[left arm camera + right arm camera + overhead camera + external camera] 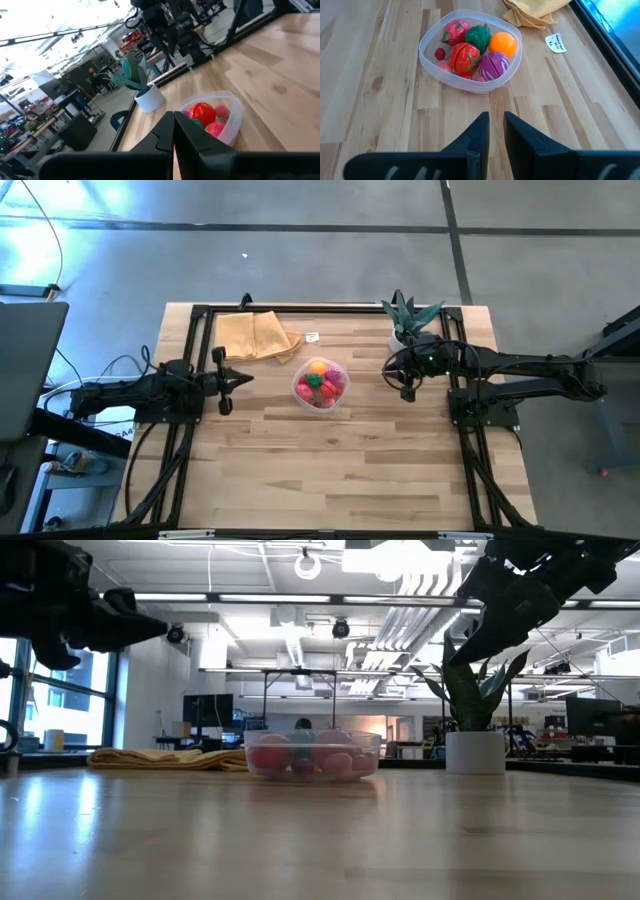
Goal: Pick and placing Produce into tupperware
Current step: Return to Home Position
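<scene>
Round clear tupperware (427,62) sits mid-surface (340,470), packed with the produce (465,56): red, green, orange and purple pieces and a small cherry. A yellow cloth (258,335) lies near its far-left side. Bare wood runs to the near edge. The left pincer (173,116) hangs clenched and empty at left. The right pincer (496,116), slightly parted and empty, hovers near the potted plant (405,318).

You have bright, even light from above. In the low view the ceiling strip lights (420,580) burn white, and against them the left arm (60,610) and right arm (530,590) read as dark silhouettes. In the high view glare washes the floor (60,220). The table (330,470) is evenly lit, with only a soft shadow beside the tupperware (427,60).
</scene>
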Tool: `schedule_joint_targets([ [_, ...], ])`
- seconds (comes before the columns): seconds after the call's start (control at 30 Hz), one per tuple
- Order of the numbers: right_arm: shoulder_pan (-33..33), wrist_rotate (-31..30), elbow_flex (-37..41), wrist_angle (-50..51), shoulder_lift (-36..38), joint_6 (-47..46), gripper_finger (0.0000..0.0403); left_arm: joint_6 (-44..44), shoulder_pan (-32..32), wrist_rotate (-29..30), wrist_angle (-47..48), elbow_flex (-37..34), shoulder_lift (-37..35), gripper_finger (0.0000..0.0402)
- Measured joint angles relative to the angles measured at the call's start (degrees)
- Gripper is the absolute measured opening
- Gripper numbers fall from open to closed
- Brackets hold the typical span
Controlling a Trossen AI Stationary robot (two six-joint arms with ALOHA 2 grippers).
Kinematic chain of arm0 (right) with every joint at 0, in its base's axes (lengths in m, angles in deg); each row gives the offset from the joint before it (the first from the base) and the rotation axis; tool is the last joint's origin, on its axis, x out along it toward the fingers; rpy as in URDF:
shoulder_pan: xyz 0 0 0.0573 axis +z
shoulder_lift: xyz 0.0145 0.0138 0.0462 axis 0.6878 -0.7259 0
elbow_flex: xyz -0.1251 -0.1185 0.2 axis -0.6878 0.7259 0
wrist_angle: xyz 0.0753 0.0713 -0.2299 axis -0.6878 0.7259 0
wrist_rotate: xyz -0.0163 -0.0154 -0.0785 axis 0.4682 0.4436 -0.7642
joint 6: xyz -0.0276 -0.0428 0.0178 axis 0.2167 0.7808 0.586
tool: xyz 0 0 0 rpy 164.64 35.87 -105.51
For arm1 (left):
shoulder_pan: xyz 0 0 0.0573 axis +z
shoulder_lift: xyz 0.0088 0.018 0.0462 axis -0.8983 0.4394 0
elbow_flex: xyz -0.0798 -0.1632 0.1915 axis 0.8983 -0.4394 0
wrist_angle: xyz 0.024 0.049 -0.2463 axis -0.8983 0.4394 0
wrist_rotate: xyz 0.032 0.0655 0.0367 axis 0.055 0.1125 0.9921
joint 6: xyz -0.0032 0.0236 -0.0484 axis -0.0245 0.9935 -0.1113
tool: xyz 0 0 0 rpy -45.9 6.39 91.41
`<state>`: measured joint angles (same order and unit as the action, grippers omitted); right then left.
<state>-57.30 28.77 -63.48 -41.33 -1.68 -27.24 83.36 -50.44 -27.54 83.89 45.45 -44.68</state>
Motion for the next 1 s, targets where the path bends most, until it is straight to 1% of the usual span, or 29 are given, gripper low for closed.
schedule_joint_targets([
  [0.37, 0.00, 0.00, 0.00, -0.02, 0.00, -0.34, 0.0046, 0.11, 0.00, -0.17, -0.09, 0.00, 0.07, 0.0000],
  [0.47, 0.00, 0.00, 0.00, -1.41, 0.00, -6.74, 0.0046, 0.11, 0.00, -0.17, -0.09, 0.00, 0.07, 0.0001],
  [0.67, 0.00, 0.13, 0.04, -9.83, -0.03, -19.04, 0.0046, 0.11, 0.00, -0.17, -0.09, 0.00, 0.07, 0.0001],
  [0.73, -0.01, 2.24, 0.04, -16.59, -0.05, -19.33, 0.0046, 0.10, 0.00, -0.17, -0.11, 0.00, 0.07, 0.0002],
  [0.77, -0.14, 4.46, 0.02, -21.69, 0.07, -18.71, 0.0046, 0.11, 0.00, -0.17, -0.11, 0.00, 0.07, 0.0002],
  [0.87, -1.61, 13.99, -2.81, -34.03, 2.19, -17.85, 0.0046, 0.11, 0.00, -0.18, -0.13, 0.00, 0.07, 0.0003],
  [0.9, -2.13, 16.93, -4.52, -35.69, 3.56, -18.18, 0.0046, 0.11, 0.00, -0.20, -0.13, 0.00, 0.07, 0.0002],
  [0.93, -2.68, 19.36, -6.41, -35.30, 5.32, -18.35, 0.0046, 0.09, 0.00, -0.18, -0.15, 0.00, 0.07, 0.0002],
  [1.0, -3.61, 22.42, -10.01, -29.57, 9.27, -17.49, 0.0046, 0.09, 0.00, -0.20, -0.15, 0.00, 0.07, 0.0001],
])
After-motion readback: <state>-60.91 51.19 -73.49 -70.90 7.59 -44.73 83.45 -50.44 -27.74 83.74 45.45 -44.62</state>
